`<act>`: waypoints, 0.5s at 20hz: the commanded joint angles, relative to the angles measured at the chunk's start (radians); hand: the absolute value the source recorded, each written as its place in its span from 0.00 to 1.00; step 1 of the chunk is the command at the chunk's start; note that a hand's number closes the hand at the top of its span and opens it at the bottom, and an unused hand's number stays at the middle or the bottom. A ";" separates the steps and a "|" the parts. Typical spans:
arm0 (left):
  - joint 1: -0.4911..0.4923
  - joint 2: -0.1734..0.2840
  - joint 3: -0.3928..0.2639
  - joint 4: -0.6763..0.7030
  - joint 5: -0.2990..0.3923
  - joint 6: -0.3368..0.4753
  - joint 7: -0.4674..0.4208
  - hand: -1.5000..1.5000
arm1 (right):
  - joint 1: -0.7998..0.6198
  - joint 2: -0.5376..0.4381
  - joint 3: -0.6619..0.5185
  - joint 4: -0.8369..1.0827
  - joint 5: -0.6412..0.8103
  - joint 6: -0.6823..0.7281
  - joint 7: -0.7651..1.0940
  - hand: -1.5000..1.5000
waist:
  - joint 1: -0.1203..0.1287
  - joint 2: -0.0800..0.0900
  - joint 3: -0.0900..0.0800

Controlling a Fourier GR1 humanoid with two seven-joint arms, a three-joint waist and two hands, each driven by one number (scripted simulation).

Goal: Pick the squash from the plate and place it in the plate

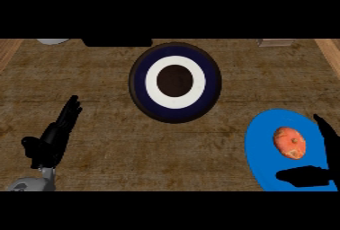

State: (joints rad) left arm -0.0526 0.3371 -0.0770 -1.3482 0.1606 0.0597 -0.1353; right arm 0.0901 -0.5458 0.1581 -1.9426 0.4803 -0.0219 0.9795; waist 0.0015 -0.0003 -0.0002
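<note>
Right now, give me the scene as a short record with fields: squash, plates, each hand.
squash: orange squash, lying on the blue plate at right
other plate: ringed plate, dark blue, white and brown, centre far side, nothing on it
right hand: open, over the blue plate, fingers and thumb either side of the squash, not closed on it
left hand: open, resting at left, fingers up

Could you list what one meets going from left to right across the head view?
Left hand → dark ringed plate → blue plate → squash on it → right hand.
</note>
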 commanded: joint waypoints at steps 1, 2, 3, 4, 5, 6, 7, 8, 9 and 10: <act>-0.091 -0.033 0.019 0.113 -0.033 -0.007 -0.010 0.50 | -0.015 0.036 -0.008 0.098 0.021 0.039 -0.050 0.00 | -0.005 0.001 0.000; -0.013 -0.007 0.027 0.040 -0.017 -0.049 -0.011 0.50 | -0.009 0.084 0.012 0.135 0.069 -0.001 -0.063 0.00 | -0.001 0.000 0.000; -0.021 -0.036 0.009 -0.049 -0.024 -0.001 0.089 0.50 | -0.037 0.111 0.039 0.113 0.095 0.015 -0.022 0.00 | 0.001 0.000 0.000; -0.022 -0.032 0.031 -0.005 -0.038 -0.025 0.038 0.50 | -0.065 0.107 -0.028 0.177 0.055 0.042 -0.078 0.00 | 0.000 0.000 0.000; 0.018 -0.006 0.068 -0.007 -0.024 -0.053 -0.008 0.50 | -0.036 0.078 -0.055 0.098 0.043 0.088 -0.035 0.00 | -0.001 0.000 0.000; -0.033 -0.028 0.060 0.009 -0.025 -0.040 0.034 0.50 | -0.148 0.107 -0.036 0.201 0.071 0.089 -0.028 0.00 | 0.002 0.001 0.000; 0.004 -0.049 0.037 -0.024 -0.036 -0.033 0.018 0.50 | -0.131 0.101 -0.036 0.230 0.084 0.092 -0.042 0.00 | 0.002 0.000 0.000; 0.054 -0.024 0.053 -0.043 -0.044 -0.027 -0.006 0.50 | -0.100 0.103 -0.017 0.273 0.110 0.061 -0.092 0.00 | 0.005 0.000 0.000; 0.036 -0.045 0.051 0.002 -0.044 -0.054 -0.023 0.50 | -0.050 0.145 0.006 0.244 0.164 0.017 -0.094 0.00 | -0.001 0.000 0.000; 0.013 -0.059 0.043 0.014 -0.054 -0.039 -0.026 0.50 | -0.182 0.167 0.011 0.347 0.181 0.037 -0.037 0.00 | 0.005 0.002 0.000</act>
State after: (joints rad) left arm -0.0416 0.3018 -0.0355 -1.3515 0.1242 0.0253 -0.1366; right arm -0.0042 -0.4330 0.1492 -1.7209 0.5892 0.0209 0.9216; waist 0.0032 0.0002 0.0000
